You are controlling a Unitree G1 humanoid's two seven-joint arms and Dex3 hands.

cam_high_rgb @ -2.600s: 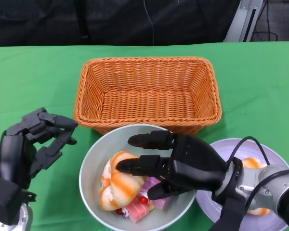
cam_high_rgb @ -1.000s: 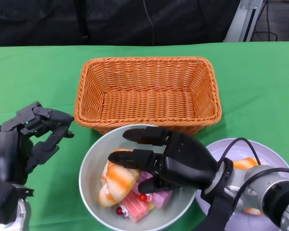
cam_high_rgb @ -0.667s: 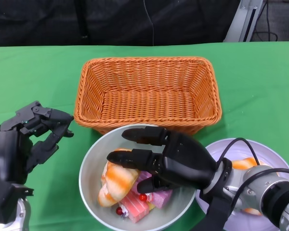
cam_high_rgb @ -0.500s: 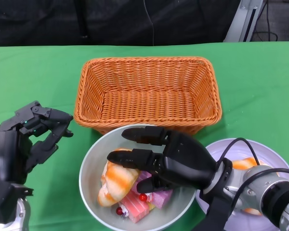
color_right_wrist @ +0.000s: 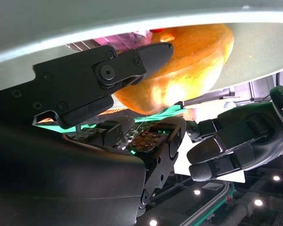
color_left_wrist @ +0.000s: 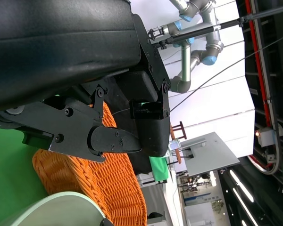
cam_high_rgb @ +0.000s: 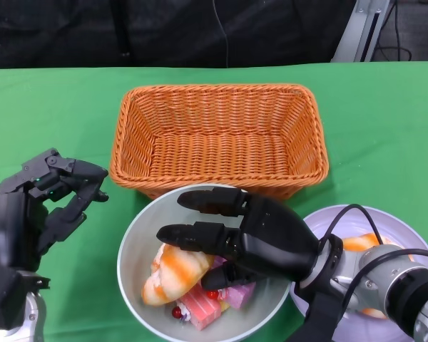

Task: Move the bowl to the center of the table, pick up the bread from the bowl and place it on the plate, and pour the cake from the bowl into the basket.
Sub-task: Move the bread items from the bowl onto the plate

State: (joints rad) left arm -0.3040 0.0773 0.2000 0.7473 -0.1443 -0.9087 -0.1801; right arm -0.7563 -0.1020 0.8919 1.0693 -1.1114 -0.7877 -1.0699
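Note:
The pale green bowl stands in front of the basket. In it lie an orange-striped bread and pink cake pieces. My right hand reaches into the bowl with its fingers open over the bread. The right wrist view shows nothing held between the fingers. The lilac plate sits at the right with another bread on it. My left hand hovers left of the bowl, holding nothing, fingers bent and apart.
The orange wicker basket is empty and its front wall touches the bowl's far rim. A green cloth covers the table. In the left wrist view, the basket and the bowl's rim lie beyond my left hand.
The right hand has moved further over the bread, and the bread has tipped and shifted, its lower end swinging to the left. The left hand stays in place.

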